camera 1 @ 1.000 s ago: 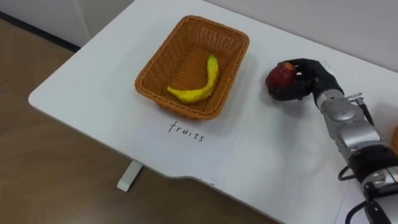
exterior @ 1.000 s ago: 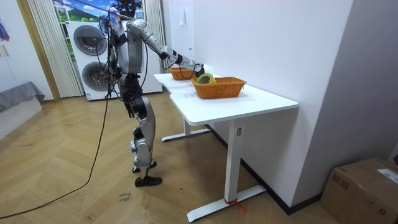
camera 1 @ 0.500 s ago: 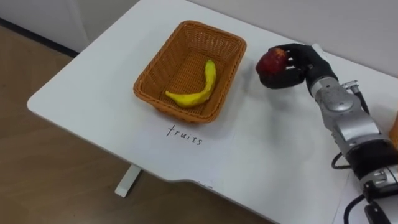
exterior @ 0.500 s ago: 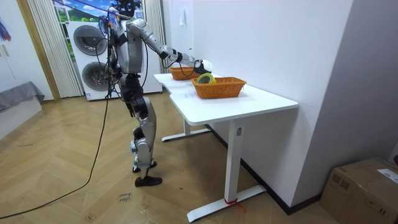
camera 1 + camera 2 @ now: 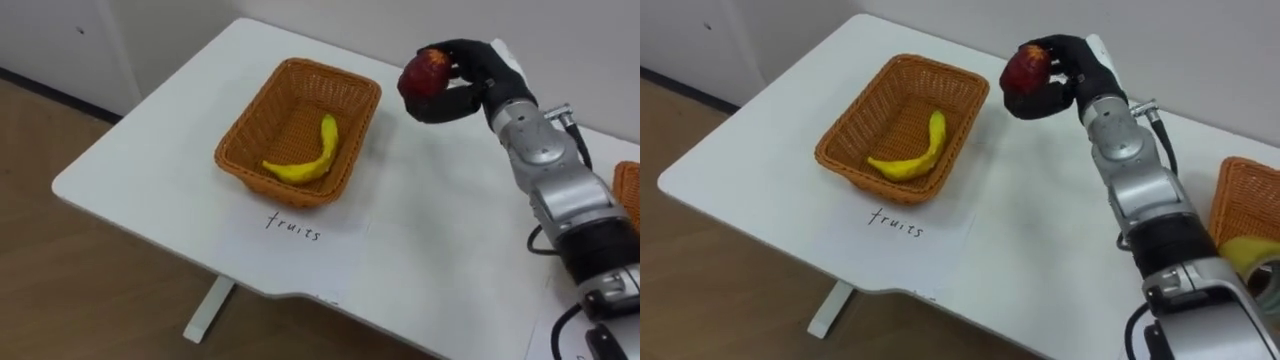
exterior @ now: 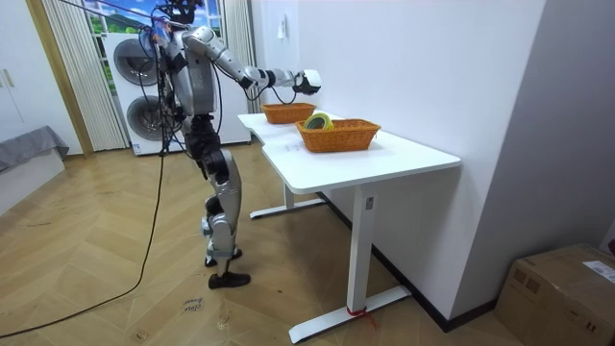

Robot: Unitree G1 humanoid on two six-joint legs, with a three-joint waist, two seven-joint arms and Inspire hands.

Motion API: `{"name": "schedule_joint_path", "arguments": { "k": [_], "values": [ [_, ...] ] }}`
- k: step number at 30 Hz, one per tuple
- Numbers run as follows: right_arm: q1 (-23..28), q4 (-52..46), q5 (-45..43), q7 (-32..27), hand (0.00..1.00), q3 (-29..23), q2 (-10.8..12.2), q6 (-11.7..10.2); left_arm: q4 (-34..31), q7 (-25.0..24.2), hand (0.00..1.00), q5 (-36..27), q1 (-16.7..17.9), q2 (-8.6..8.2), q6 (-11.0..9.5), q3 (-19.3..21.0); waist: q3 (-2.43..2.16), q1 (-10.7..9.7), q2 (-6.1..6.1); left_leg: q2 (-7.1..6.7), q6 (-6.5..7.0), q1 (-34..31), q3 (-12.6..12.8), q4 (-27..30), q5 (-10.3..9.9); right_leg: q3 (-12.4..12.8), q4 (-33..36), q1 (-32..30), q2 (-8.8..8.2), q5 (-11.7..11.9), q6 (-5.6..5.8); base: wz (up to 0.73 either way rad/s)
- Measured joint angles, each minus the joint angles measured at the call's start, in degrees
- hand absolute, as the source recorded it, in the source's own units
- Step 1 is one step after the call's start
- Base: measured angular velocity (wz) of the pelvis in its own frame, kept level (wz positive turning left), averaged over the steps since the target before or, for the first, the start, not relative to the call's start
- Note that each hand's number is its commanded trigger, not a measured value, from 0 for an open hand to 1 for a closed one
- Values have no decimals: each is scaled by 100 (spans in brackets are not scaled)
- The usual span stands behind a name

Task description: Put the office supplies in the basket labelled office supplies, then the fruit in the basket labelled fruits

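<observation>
Gripping an apple [image 5: 424,72], the right hand [image 5: 478,78] hangs above the white table [image 5: 150,170], just past the far right corner of a basket [image 5: 250,130]. The dark fingers curl round the apple from behind and below, with the thumb on its near side, so the apple is held clear of the tabletop. It is round and dark red, with a yellow patch near the top. The arm behind the hand is silver metal with black bands.

The basket is a woven wicker rectangle, tan-orange, with sloping sides. A curved yellow banana [image 5: 305,160] lies inside it against the right wall. On the table in front of it is a handwritten label [image 5: 292,226] in dark ink.

The right eye view adds a second basket [image 5: 1232,178] of the same wicker at the right edge, well apart from the first. A yellow-green tape roll [image 5: 1250,255] lies in it.

The room view shows the robot standing upright at the far end of the table, on a wooden floor. Its right arm is stretched out level over the table. Two stacked washing machines [image 6: 139,86] stand behind it.
</observation>
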Motion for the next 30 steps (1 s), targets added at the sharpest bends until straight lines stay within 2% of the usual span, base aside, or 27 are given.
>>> {"name": "schedule_joint_path", "arguments": {
  "k": [7,14,18,25,30],
  "values": [
    [5,-669,-66,35,100,193,62,103,-1,1,0,4,1,-23,9,39,9,144,-31,-39,10,58,-24,-17,2,-5,-44,68,-20,-35,31,2],
    [28,-1021,-748,318,100,252,80,151,-24,-39,0,119,3,-52,12,100,10,270,-68,-93,65,91,-95,-28,-7,-3,-72,119,-15,-58,87,8],
    [27,-997,-1146,373,100,414,84,179,-122,-64,0,218,-60,-27,18,174,73,439,-178,-81,64,136,-90,-81,-8,32,-65,104,-16,-58,91,-3],
    [28,-933,-1456,454,100,948,88,396,-125,-53,0,204,-135,-17,49,210,99,522,-293,-94,81,158,-139,-96,-25,86,9,92,-26,-75,117,2],
    [28,-917,-1465,586,100,1021,88,413,-130,-55,0,209,-172,71,47,212,83,619,-462,-97,97,181,-135,-94,-37,126,7,113,-26,-76,120,0]
  ]
}}
